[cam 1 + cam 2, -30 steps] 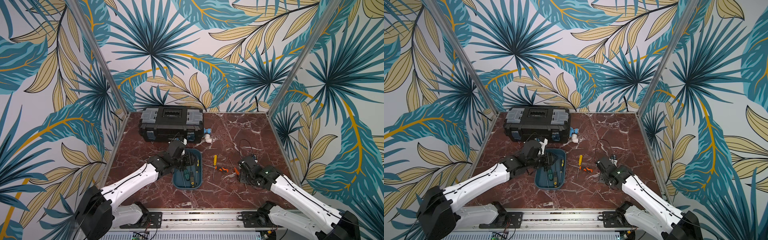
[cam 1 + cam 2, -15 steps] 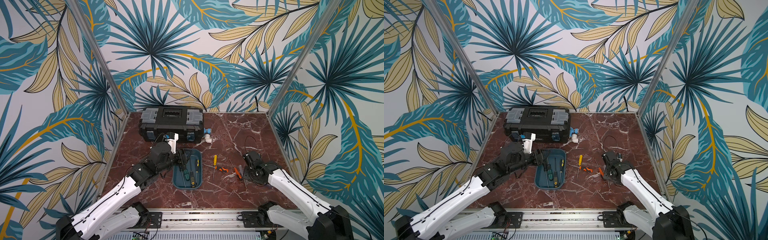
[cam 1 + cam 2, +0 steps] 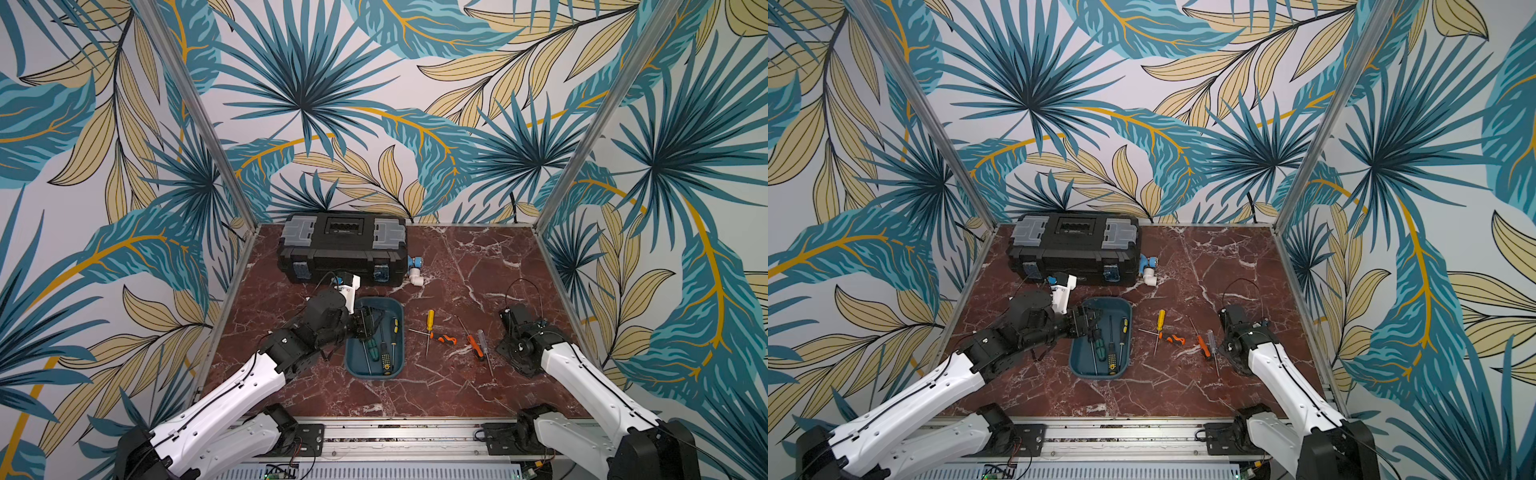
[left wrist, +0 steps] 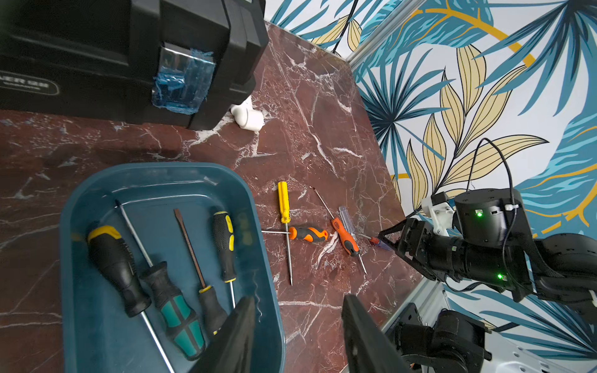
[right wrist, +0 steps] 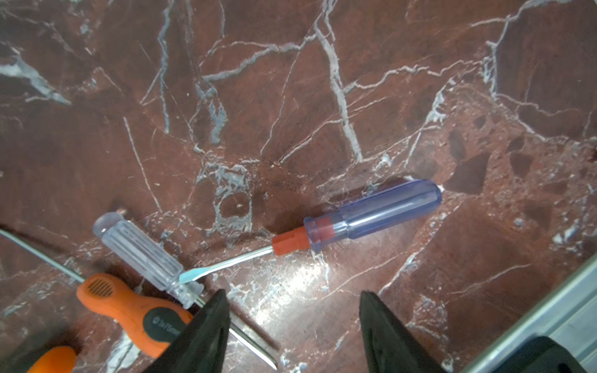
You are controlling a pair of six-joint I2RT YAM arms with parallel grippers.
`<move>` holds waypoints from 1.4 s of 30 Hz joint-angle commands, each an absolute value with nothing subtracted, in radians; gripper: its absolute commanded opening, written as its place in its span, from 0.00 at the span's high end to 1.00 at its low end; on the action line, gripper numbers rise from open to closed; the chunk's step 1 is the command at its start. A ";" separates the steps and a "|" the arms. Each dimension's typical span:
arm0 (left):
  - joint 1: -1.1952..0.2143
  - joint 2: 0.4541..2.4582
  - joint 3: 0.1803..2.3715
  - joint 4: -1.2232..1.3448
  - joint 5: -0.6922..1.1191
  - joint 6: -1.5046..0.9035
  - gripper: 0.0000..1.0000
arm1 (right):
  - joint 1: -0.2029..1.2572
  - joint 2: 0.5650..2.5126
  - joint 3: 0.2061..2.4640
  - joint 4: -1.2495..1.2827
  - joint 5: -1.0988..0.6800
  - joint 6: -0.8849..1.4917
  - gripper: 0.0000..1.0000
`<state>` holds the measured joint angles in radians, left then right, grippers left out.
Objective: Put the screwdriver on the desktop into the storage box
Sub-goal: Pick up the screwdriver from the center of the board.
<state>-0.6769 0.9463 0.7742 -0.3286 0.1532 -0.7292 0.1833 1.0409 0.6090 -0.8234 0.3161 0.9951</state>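
Because the right gripper (image 5: 292, 292) hangs with its fingers spread and empty over the desktop (image 5: 323, 80), the move turns on the blue-handled screwdriver (image 5: 371, 213) lying just ahead of them. Its long axis runs nearly along the line between the two fingertips, not across it, so a wrist turn looks needed before closing. Its blade tip rests against a clear-handled screwdriver (image 5: 142, 255). In both top views, low and right of centre, the right arm hides it, well apart from the storage box (image 3: 397, 309) at lower centre. The left gripper (image 4: 298, 298), spread and holding nothing, hovers at the box's rim, farther off.
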 commanded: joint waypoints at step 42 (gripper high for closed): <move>-0.624 0.884 0.626 -0.319 0.156 -0.819 0.52 | 0.539 1.640 0.888 -0.499 -0.066 0.421 0.36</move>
<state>-0.6323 0.8860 0.6518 -0.3481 0.1425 -0.8192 0.5327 1.6157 0.9112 -0.5198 -0.0612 0.4152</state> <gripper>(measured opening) 0.484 0.648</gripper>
